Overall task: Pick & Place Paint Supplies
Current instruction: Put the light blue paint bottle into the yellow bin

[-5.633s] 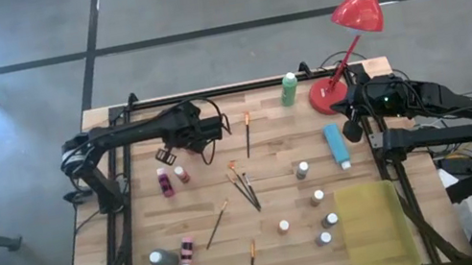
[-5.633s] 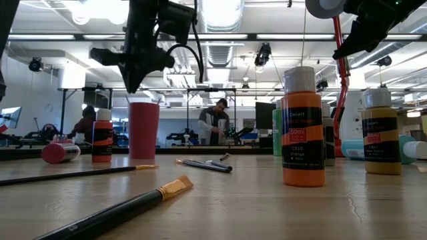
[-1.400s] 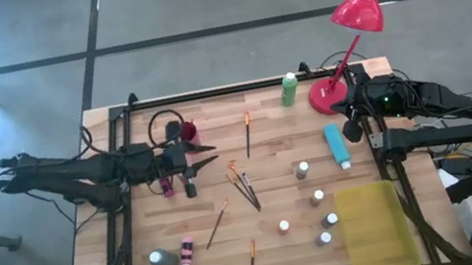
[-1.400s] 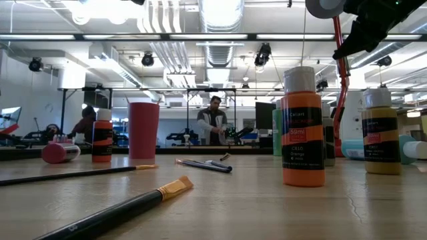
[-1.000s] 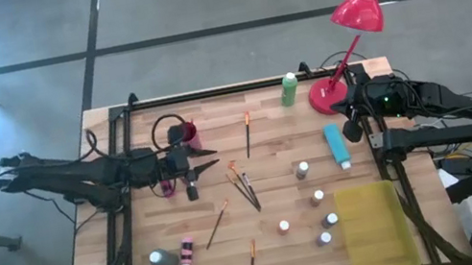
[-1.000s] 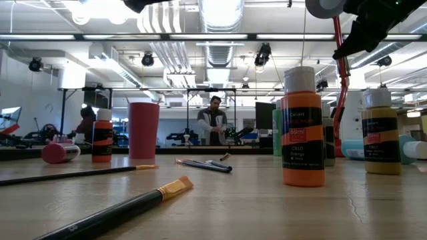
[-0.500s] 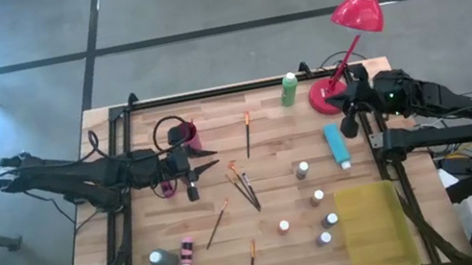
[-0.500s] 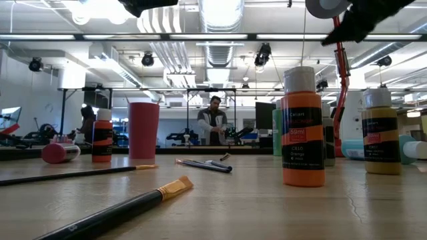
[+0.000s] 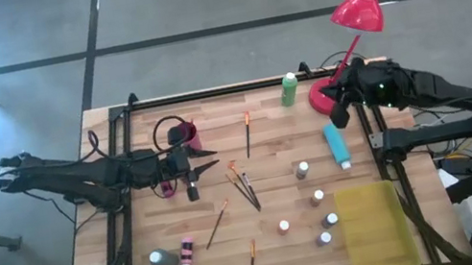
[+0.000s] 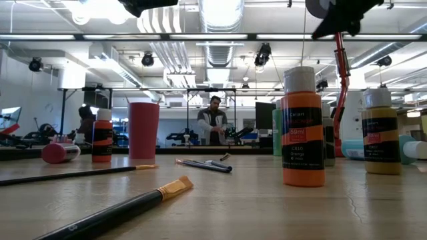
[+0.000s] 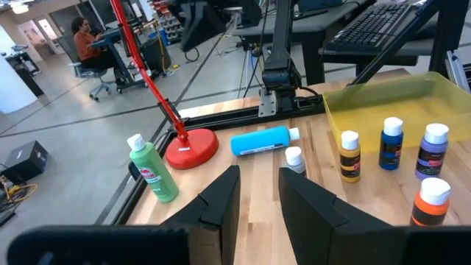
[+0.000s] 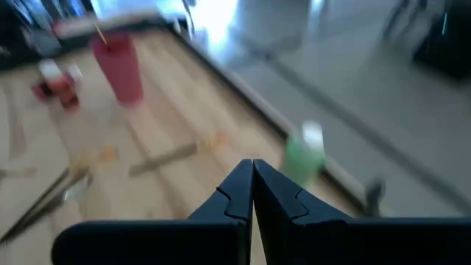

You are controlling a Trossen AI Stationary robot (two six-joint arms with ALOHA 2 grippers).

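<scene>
1. Paint bottles (image 9: 318, 198) and brushes (image 9: 246, 189) lie scattered across the bench (image 9: 228, 251).
2. Left claw (image 9: 208, 165) hovers by the red cup (image 9: 185, 134), fingers a little apart, holding nothing.
3. Right claw (image 9: 341, 119) hangs over the lamp base (image 9: 323, 97), fingers together and empty.
4. Blue bottle (image 9: 336, 147) lies just beside it; green bottle (image 9: 289, 89) stands at the far edge.

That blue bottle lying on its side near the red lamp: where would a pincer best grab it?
Probably across the middle of the blue bottle, coming straight down from above. It lies flat on the table, its long round body bare on both flanks and its white cap toward the yellow tray, so fingers could straddle its width. The cap end is narrower and likelier to slip.
</scene>
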